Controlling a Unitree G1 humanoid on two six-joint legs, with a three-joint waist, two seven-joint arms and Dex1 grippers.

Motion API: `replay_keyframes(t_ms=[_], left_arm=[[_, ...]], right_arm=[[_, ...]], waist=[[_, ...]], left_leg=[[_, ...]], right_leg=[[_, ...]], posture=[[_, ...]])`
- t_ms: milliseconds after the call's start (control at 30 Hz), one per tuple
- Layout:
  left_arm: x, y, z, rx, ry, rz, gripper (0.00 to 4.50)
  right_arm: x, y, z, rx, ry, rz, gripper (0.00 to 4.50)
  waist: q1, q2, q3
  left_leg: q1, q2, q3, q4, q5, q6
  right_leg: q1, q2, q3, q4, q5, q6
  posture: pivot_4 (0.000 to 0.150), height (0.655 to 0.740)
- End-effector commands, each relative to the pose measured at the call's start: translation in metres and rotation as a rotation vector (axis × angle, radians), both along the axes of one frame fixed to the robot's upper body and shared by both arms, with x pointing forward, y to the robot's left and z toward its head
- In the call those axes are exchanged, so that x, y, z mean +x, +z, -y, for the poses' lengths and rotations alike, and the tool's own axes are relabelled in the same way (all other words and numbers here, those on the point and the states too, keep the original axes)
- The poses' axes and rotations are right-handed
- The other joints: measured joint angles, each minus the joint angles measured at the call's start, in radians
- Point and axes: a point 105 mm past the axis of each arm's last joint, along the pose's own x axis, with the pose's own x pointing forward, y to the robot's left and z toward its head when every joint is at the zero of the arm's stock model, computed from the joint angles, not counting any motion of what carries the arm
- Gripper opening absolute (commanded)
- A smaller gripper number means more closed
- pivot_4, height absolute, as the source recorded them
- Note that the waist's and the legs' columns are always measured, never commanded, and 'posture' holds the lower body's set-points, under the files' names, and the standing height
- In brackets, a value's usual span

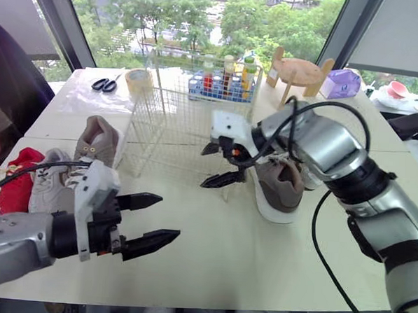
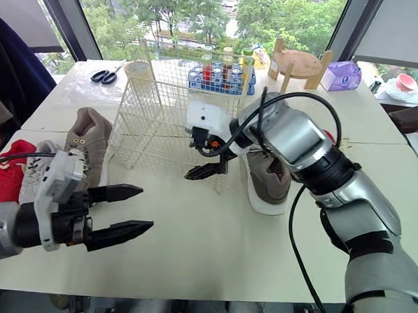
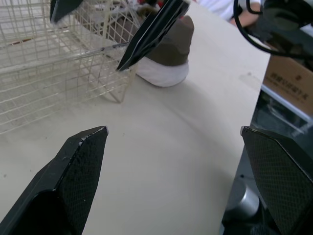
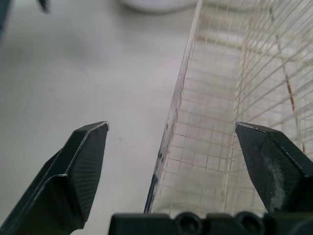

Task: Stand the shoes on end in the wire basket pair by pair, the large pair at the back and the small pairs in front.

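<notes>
The white wire basket (image 1: 170,116) stands mid-table. My right gripper (image 1: 208,167) is open at its front right corner, and the right wrist view shows that corner's wire edge (image 4: 182,93) between the jaws. One large grey-brown shoe (image 1: 281,185) lies just right of the basket, behind that gripper. Its mate (image 1: 98,140) lies left of the basket, beside a small white shoe (image 1: 50,182) and a red shoe (image 1: 15,178). Near the front edge my left gripper (image 1: 169,216) hovers open over bare tabletop, holding nothing.
Behind the basket are a blue rack of bottles (image 1: 223,80), a tape roll (image 1: 138,79), scissors (image 1: 104,84), a wooden stand (image 1: 297,70) and a purple tissue pack (image 1: 341,83). A person (image 1: 5,90) stands at the table's left side. A cardboard box (image 3: 288,83) sits beyond the table.
</notes>
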Motion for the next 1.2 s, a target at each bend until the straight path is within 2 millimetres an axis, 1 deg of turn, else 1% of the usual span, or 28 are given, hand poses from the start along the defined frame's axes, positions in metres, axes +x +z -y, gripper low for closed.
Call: replay_keyframes(t_ms=[33,200,233,333,367,467,533,600,733,867,1000,1100,1133,1167,1200], left_arm=[[0.005,0.000,0.007,-0.014,0.019,0.049,4.50],[0.011,-0.007,0.010,-0.032,0.040,0.053,4.50],[0.012,-0.008,0.011,-0.033,0.039,0.053,4.50],[0.015,-0.009,0.011,-0.045,0.043,0.058,4.50],[0.016,-0.010,0.011,-0.048,0.045,0.058,4.50],[0.020,-0.015,0.011,-0.044,0.051,0.051,4.50],[0.022,-0.018,0.011,-0.037,0.051,0.050,4.50],[0.023,-0.019,0.011,-0.032,0.049,0.048,4.50],[0.021,-0.022,0.012,-0.025,0.039,0.038,4.50],[0.022,-0.025,0.014,-0.029,0.033,0.032,4.50],[0.022,-0.027,0.013,-0.026,0.035,0.028,4.50],[0.022,-0.029,0.013,-0.025,0.036,0.023,4.50],[0.022,-0.029,0.013,-0.026,0.036,0.022,4.50],[0.022,-0.030,0.014,-0.030,0.034,0.017,4.50],[0.021,-0.030,0.014,-0.032,0.031,0.013,4.50]], right_arm=[[0.002,-0.004,0.004,-0.072,0.026,0.055,2.74],[0.003,-0.010,0.004,-0.110,0.033,0.087,0.12],[0.004,-0.011,0.005,-0.114,0.029,0.093,0.03],[0.012,-0.013,0.015,-0.149,-0.009,0.147,0.03],[0.018,-0.011,0.018,-0.152,-0.025,0.186,0.03],[0.027,0.002,0.019,-0.142,0.011,0.306,0.03],[0.021,0.011,0.015,-0.114,0.031,0.307,0.03],[0.009,0.016,0.010,-0.076,0.029,0.261,0.03],[-0.012,0.012,0.003,-0.033,0.011,0.160,0.03],[-0.007,0.000,-0.002,-0.044,-0.032,0.197,0.03],[-0.010,-0.004,-0.004,-0.046,-0.034,0.191,0.03],[-0.013,-0.007,-0.002,-0.059,0.000,0.208,0.99],[-0.013,-0.008,-0.001,-0.063,0.004,0.216,1.47],[-0.012,-0.002,0.000,-0.050,-0.001,0.235,2.04],[-0.013,0.008,0.000,-0.015,-0.001,0.230,2.55]], waist=[[0.001,0.000,0.000],[-0.002,0.000,0.000],[-0.003,0.000,0.000],[-0.006,0.000,0.000],[-0.006,0.000,0.000],[-0.005,0.000,0.000],[-0.005,0.000,0.000],[-0.003,0.000,0.000],[-0.001,0.000,0.000],[-0.002,0.000,0.000],[-0.003,0.000,0.000],[-0.002,0.000,0.000],[-0.002,0.000,0.000],[-0.002,0.000,0.000],[-0.002,0.000,0.000]], left_leg=[[0.000,0.000,0.000,0.000,0.000,0.000],[0.000,-0.001,0.000,0.001,0.000,0.000],[0.000,-0.001,0.000,0.001,0.000,0.000],[0.001,0.000,0.001,0.000,0.000,0.000],[0.001,0.001,0.001,0.000,0.000,0.000],[0.002,0.002,0.001,0.000,0.001,-0.001],[0.002,0.002,0.000,0.001,0.001,-0.002],[0.002,0.002,0.000,0.001,0.001,-0.002],[0.001,0.002,0.000,0.000,0.001,-0.002],[0.001,0.002,0.000,0.000,0.001,-0.002],[0.001,0.002,0.000,0.001,0.001,-0.002],[0.001,0.002,0.000,0.001,0.001,-0.002],[0.001,0.002,0.000,0.001,0.001,-0.002],[0.001,0.002,0.000,0.001,0.001,-0.002],[0.001,0.002,0.000,0.001,0.001,-0.002]], right_leg=[[0.000,0.000,0.000,0.000,0.000,0.000],[0.001,0.001,-0.001,0.000,0.000,0.000],[0.001,0.002,-0.001,0.000,0.000,0.000],[0.000,0.004,0.000,0.000,0.000,0.000],[0.000,0.005,0.000,0.000,0.000,0.000],[0.001,0.006,0.000,0.001,0.000,0.000],[0.001,0.007,0.000,0.001,0.000,0.000],[0.001,0.007,0.000,0.002,0.000,0.000],[0.000,0.007,0.000,0.002,0.000,0.000],[0.000,0.006,0.000,0.002,0.000,0.000],[0.000,0.006,0.000,0.002,0.000,0.000],[0.000,0.007,0.000,0.002,0.000,0.000],[0.000,0.007,0.000,0.002,0.000,0.000],[0.000,0.007,0.000,0.002,0.000,0.000],[0.000,0.007,0.000,0.002,0.000,0.000]], posture=[[0.150,0.7400],[0.150,0.7400],[0.150,0.7400],[0.150,0.7400],[0.150,0.7400],[0.150,0.7400],[0.150,0.7400],[0.150,0.7400],[0.150,0.7400],[0.150,0.7400],[0.150,0.7400],[0.150,0.7400],[0.150,0.7400],[0.150,0.7400],[0.150,0.7400]])
